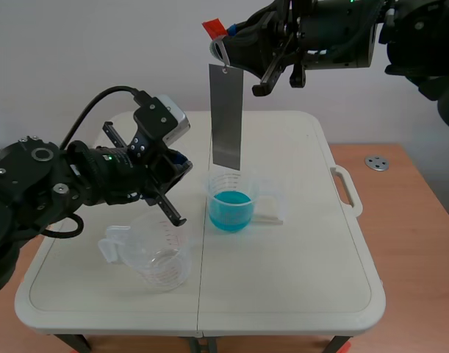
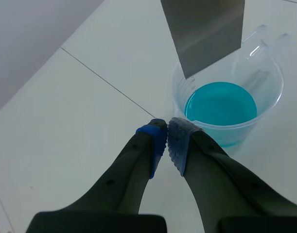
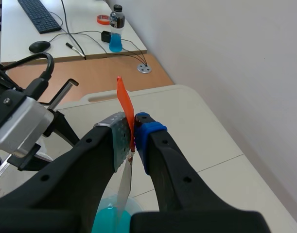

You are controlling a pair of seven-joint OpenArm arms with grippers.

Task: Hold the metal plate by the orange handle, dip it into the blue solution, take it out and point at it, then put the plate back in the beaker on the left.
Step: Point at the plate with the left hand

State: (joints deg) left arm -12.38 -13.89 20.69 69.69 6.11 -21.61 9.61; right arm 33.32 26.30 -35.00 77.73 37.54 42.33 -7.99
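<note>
A grey metal plate (image 1: 226, 116) hangs upright above the beaker of blue solution (image 1: 231, 203), its lower edge just over the rim. My right gripper (image 1: 221, 45) is shut on the plate's orange handle (image 3: 125, 105), high over the table. In the left wrist view the plate (image 2: 205, 30) hangs over the blue solution (image 2: 221, 104). My left gripper (image 2: 166, 123) is shut on nothing, its tips close to the beaker's near side. An empty clear beaker (image 1: 155, 254) stands at the front left.
A white folding table (image 1: 283, 294) carries both beakers; its handle (image 1: 345, 188) is at the right edge. The blue beaker's clear handle is on its right. A wooden desk with a metal grommet (image 1: 376, 163) lies beyond on the right.
</note>
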